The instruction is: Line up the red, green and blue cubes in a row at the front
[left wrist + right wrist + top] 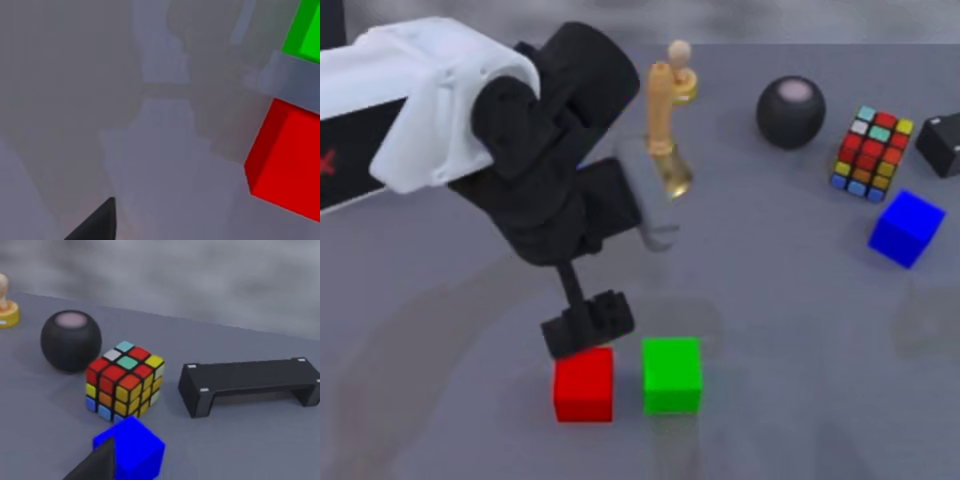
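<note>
The left arm (450, 120) fills the top view's upper left. Whether its left gripper (585, 328), just behind the red cube (584, 385), is open cannot be told. The green cube (671, 375) sits beside red; the blue cube (907, 229) lies far right.

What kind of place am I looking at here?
Probably a computer-rendered test table for a robot, not a real room: a grey table, glossy red cube and green cube, and blurred haze behind.
</note>
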